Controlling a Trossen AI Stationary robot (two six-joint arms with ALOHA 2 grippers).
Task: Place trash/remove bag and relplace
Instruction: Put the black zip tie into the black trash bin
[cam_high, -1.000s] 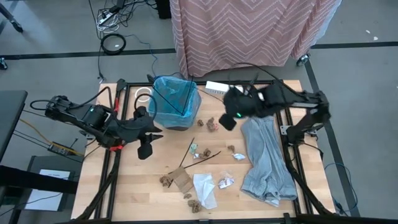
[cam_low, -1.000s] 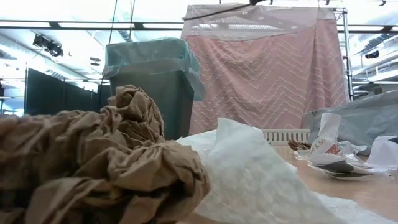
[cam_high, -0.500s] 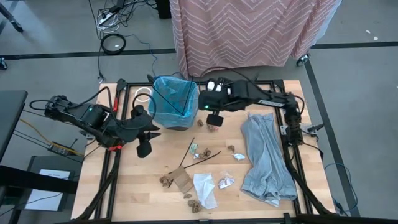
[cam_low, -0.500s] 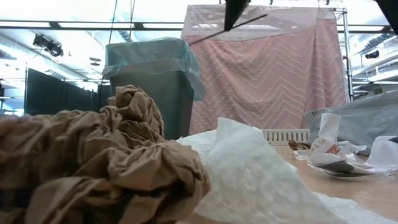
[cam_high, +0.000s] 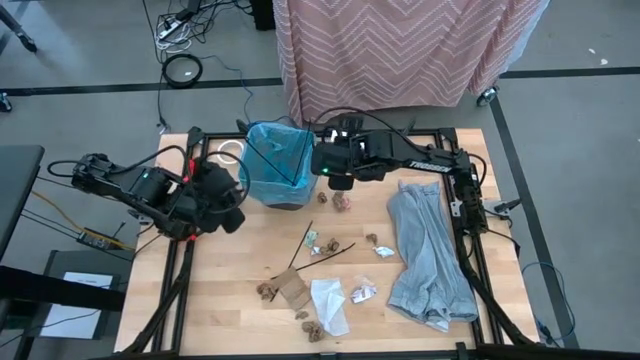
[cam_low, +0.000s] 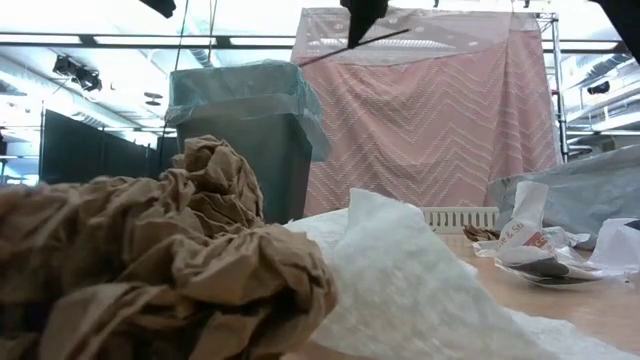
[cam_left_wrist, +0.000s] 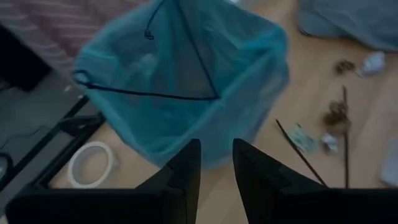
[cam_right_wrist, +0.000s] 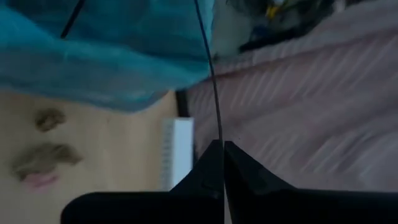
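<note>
Wooden table (cam_high: 220, 300) with a bin and scraps laid out on it.
The right claw (cam_right_wrist: 222, 149) is pressed together on a thin dark stick (cam_right_wrist: 214, 93) and is held up by the far right edge of the blue-bagged bin (cam_high: 300, 185). The left claw (cam_left_wrist: 216, 149) is held a little apart with nothing in it, just left of the bin. More trash (cam_high: 330, 245) is spread on the table in front of the bin, with white paper (cam_high: 328, 300) and a brown cardboard piece (cam_high: 292, 288) nearer the front edge. A grey cloth (cam_high: 430, 255) is laid at the right.
</note>
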